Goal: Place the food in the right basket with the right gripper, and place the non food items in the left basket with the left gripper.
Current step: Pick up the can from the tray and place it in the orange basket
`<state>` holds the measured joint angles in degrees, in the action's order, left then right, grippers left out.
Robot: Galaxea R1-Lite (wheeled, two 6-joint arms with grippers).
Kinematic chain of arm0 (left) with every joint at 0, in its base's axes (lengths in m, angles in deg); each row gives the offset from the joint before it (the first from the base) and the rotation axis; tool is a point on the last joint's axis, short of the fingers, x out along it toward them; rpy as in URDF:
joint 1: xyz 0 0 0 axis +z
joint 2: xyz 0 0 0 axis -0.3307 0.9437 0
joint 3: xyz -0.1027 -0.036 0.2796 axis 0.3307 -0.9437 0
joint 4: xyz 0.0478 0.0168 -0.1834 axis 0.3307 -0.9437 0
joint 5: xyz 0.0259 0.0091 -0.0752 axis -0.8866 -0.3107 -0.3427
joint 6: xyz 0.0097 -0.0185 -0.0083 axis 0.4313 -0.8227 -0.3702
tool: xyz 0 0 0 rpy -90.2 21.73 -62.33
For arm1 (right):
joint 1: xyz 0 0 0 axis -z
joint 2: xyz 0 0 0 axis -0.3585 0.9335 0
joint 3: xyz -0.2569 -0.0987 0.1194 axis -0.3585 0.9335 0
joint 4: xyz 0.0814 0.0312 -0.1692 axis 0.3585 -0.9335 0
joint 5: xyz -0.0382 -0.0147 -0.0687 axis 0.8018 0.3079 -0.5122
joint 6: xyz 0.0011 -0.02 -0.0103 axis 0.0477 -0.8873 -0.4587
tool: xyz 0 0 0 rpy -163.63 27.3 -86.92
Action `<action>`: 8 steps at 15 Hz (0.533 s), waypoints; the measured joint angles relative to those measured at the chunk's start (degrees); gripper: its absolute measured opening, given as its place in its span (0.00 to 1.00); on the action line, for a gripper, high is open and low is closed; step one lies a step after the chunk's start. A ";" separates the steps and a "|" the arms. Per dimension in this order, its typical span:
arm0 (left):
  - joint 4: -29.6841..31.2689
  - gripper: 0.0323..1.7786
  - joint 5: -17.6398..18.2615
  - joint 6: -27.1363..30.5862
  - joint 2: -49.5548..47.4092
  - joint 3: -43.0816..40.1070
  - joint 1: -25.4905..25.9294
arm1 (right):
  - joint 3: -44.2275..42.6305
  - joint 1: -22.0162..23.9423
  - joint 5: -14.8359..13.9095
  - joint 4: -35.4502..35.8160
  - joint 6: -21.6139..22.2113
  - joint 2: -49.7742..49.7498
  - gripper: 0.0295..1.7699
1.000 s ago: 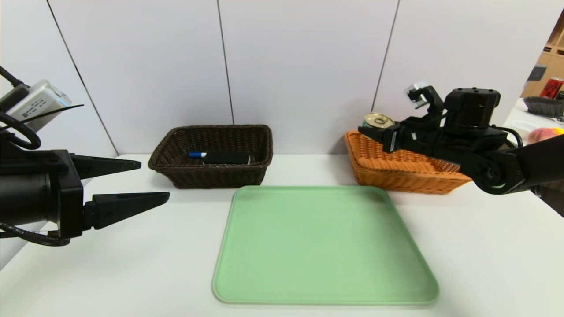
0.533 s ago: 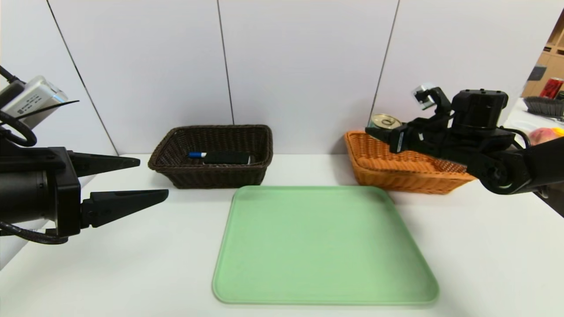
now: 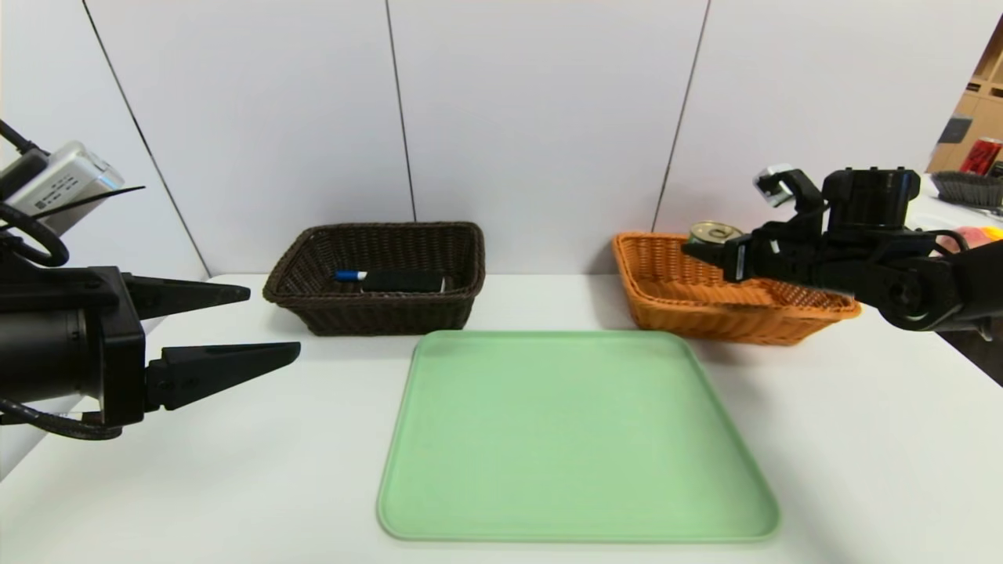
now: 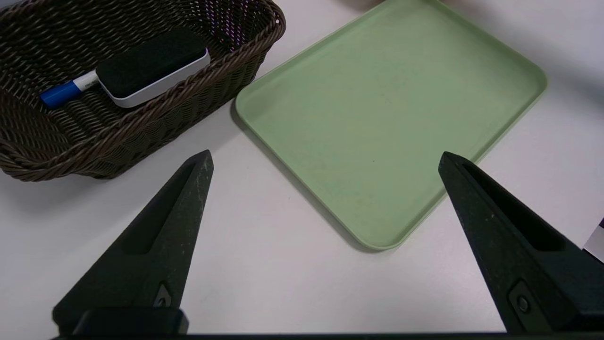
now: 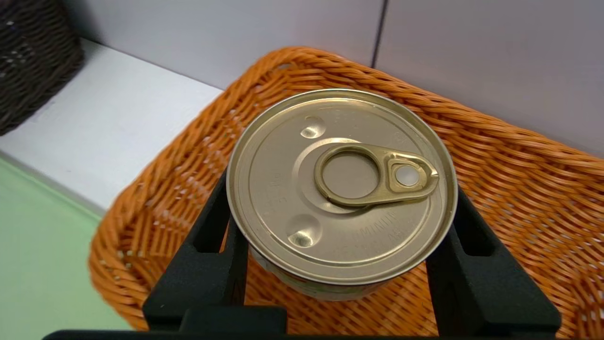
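- Over the orange basket (image 3: 744,319), my right tool (image 5: 340,226) is clamped on the can (image 5: 339,189); only its release remains.
- Marker (image 4: 71,89) and eraser (image 4: 151,68) lie in the dark basket (image 4: 188,101); my left tool (image 4: 325,160) stands apart.

The left gripper (image 4: 325,160) hangs open with nothing between its fingers, above the white worktop (image 4: 264,283). In the dark brown basket (image 4: 108,141), the white marker with a blue cap (image 4: 71,92) lies left of the whiteboard eraser (image 4: 151,66), whose black felt faces up. Right of the basket sits a green tray (image 4: 387,113).
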<state>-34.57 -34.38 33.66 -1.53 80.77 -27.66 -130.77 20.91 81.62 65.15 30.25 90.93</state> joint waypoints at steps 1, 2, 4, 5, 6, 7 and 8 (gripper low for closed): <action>0.05 0.95 -0.04 0.00 0.00 -0.16 0.00 | -1.12 0.65 -0.13 -1.51 -0.35 0.55 0.56; 0.05 0.95 0.00 0.00 0.00 -0.30 0.00 | -2.26 1.24 -0.20 -3.25 -0.94 1.08 0.56; 0.07 0.95 -0.04 0.01 0.00 -0.50 0.01 | -4.85 2.24 -0.44 -6.12 -1.90 2.54 0.56; 0.07 0.95 -0.01 -0.02 0.00 -0.59 0.01 | -6.06 2.49 -0.57 -7.30 -1.99 3.25 0.56; 0.05 0.95 0.00 -0.02 0.00 -0.69 0.01 | -7.11 2.66 -0.61 -8.63 -2.05 3.89 0.56; 0.05 0.95 -0.01 -0.02 0.00 -0.77 0.00 | -8.07 2.73 -0.66 -9.67 -2.07 4.52 0.56; 0.07 0.95 0.00 0.00 0.00 -0.77 0.00 | -9.01 2.74 -0.66 -9.90 -2.15 5.32 0.56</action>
<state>-34.50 -34.38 33.66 -1.53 80.00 -27.66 -139.77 23.65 80.96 55.25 28.10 96.25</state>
